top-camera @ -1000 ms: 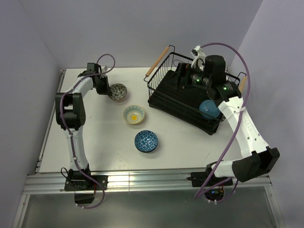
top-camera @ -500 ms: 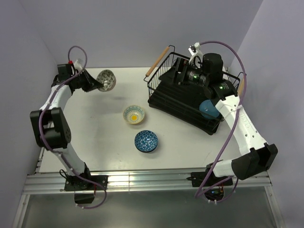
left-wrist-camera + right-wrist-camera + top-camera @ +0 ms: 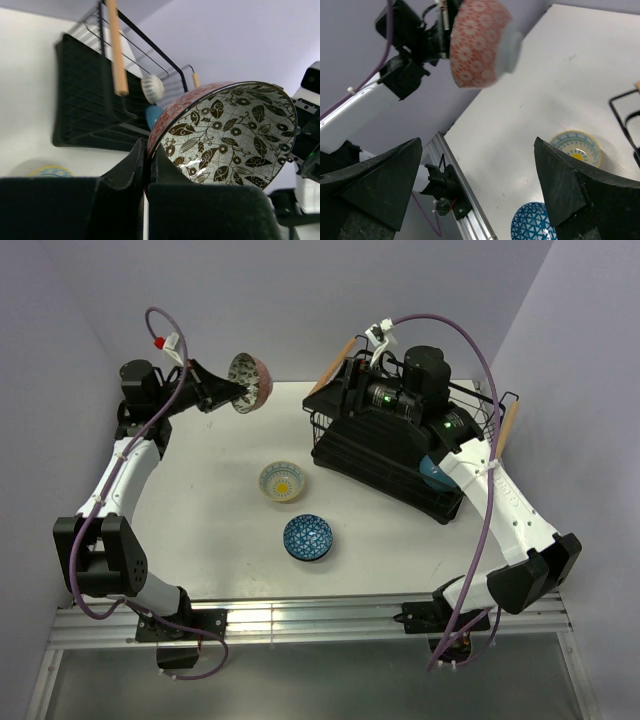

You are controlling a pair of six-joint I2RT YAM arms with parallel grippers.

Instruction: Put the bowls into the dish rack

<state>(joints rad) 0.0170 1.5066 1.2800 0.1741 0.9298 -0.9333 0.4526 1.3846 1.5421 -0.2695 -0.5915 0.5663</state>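
My left gripper (image 3: 228,390) is shut on the rim of a bowl (image 3: 249,382) that is red outside with a brown leaf pattern inside (image 3: 235,132), held high above the table's far left. The right wrist view shows its red outside (image 3: 480,42). The black wire dish rack (image 3: 400,445) stands at the right with wooden handles (image 3: 331,368); a plain blue bowl (image 3: 437,470) lies in it. My right gripper (image 3: 345,390) is open and empty above the rack's far left corner. A yellow-centred bowl (image 3: 283,481) and a blue patterned bowl (image 3: 307,537) sit on the table.
The white table (image 3: 200,530) ends in a metal rail (image 3: 300,620) at the near edge. Purple walls close in on three sides. Both arms carry looping purple cables (image 3: 470,360) above the rack and the far left corner.
My left gripper has lifted the red leaf-patterned bowl off the table and carried it up and toward the far side. My right gripper has swung left over the rack's far corner.
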